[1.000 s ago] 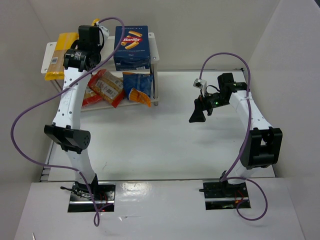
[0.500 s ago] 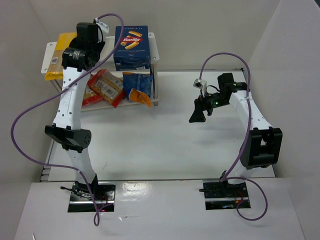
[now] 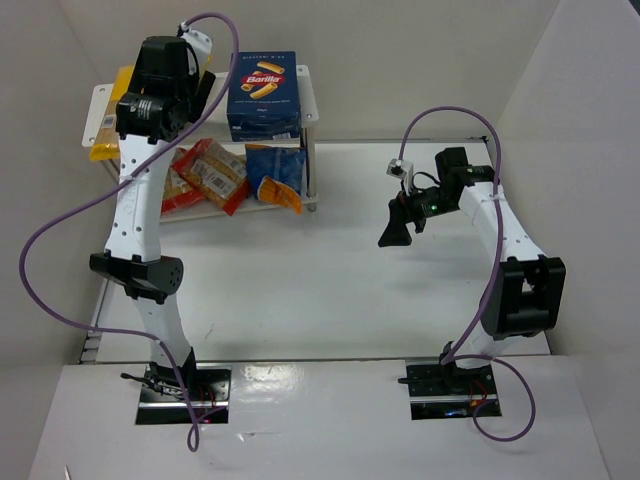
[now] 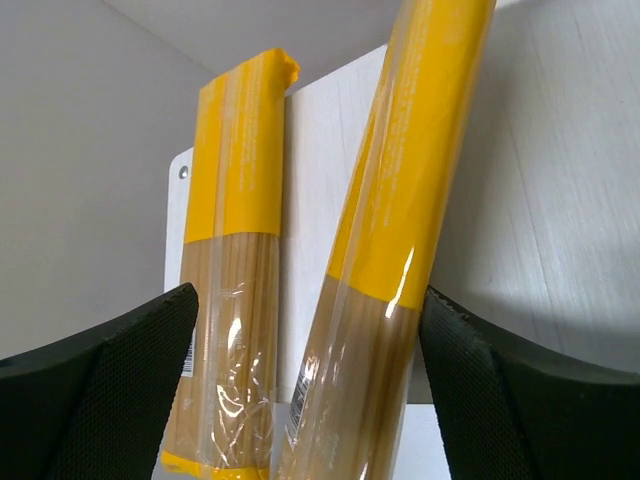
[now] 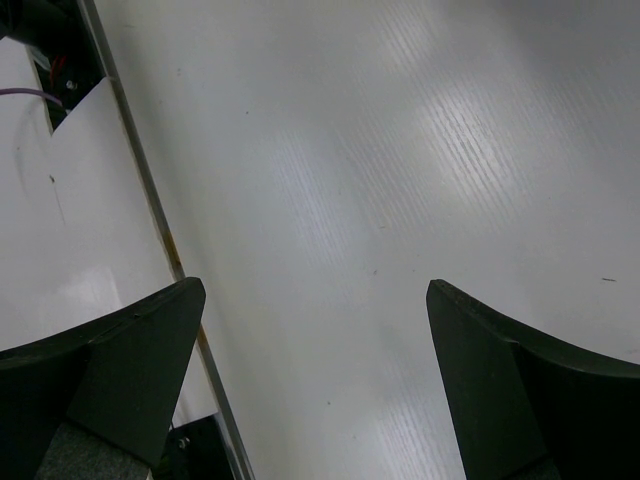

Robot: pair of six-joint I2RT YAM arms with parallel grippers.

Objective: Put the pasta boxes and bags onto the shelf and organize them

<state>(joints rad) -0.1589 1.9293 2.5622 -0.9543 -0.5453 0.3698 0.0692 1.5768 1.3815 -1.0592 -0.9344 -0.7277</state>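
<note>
The shelf (image 3: 311, 98) stands at the table's far left. On its top board are a dark blue Barilla box (image 3: 264, 95) and two yellow spaghetti bags (image 3: 108, 125). Red-orange bags (image 3: 210, 175) and a blue bag (image 3: 275, 175) lie on the lower tier. My left gripper (image 3: 200, 90) hovers over the top board, open. In the left wrist view both spaghetti bags, one (image 4: 235, 300) flat and the other (image 4: 400, 220) closer to the camera, lie between the spread fingers of my left gripper (image 4: 310, 390) on the white board (image 4: 310, 180). My right gripper (image 3: 395, 235) hangs open and empty.
White walls close in behind and left of the shelf. In the right wrist view, my right gripper (image 5: 315, 380) is over bare white table, with a thin metal strip (image 5: 150, 200) along the table's edge to its left.
My left gripper's jaws went from shut to wide open, letting go of the nearer spaghetti bag on the top board, and the wrist drew back a little. The right arm stayed still.
</note>
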